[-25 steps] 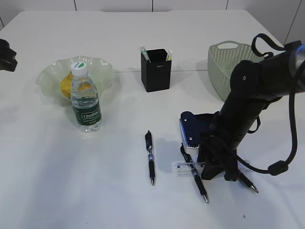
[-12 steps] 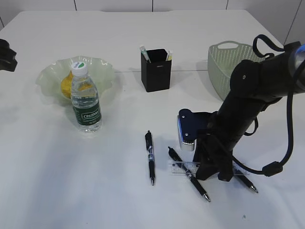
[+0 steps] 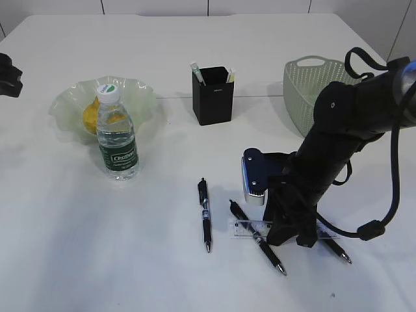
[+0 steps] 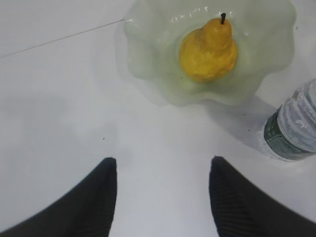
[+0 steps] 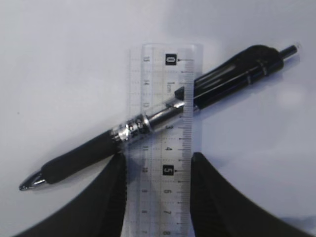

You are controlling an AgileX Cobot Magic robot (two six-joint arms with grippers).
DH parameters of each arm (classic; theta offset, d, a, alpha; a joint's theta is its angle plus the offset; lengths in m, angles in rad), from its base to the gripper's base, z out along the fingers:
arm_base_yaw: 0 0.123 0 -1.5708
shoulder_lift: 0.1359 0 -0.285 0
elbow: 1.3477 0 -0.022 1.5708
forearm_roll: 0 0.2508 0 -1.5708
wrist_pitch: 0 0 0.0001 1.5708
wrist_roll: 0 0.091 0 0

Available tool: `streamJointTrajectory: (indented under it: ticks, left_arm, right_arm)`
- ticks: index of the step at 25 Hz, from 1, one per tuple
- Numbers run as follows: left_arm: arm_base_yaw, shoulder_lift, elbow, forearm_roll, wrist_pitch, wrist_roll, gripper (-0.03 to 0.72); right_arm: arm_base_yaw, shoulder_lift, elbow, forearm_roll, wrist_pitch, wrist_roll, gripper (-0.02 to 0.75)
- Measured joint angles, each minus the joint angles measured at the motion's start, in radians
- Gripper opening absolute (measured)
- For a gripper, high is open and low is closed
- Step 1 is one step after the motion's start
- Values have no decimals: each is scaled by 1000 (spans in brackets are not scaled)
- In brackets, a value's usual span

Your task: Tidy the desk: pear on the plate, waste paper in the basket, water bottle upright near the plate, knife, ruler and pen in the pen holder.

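Clear plastic ruler lengthwise between the right gripper's clamped fingers, black pen diagonal under it.

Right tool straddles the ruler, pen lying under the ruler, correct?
Yes: the pen lies under the ruler, not across the top of it. The right tool does straddle the ruler. The right wrist view shows it.

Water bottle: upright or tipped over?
Upright. The water bottle stands on its base on the desk, white cap on top, just in front of the plate.
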Motion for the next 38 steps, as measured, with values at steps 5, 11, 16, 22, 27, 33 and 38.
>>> streamJointTrajectory:
  ticks: [5,11,16,22,27,33,38]
  left_arm:
    - [0,0,0,0,0,0,411]
    - [0,0,0,0,0,0,408]
    - [0,0,0,0,0,0,403]
    - [0,0,0,0,0,0,401]
    - [0,0,0,0,0,0,401]
    - [0,0,0,0,0,0,400]
    - [0,0,0,0,0,0,400]
  right_arm:
    - [0,0,0,2,0,0,282]
    - [0,0,0,2,0,2,282]
    - [0,0,0,2,0,2,282]
    - [0,0,-50,-15,48,33,282]
    - [0,0,-60,-37,68,49,282]
    - [0,0,-82,-43,75,83,282]
    - [0,0,-163,-45,97,164,282]
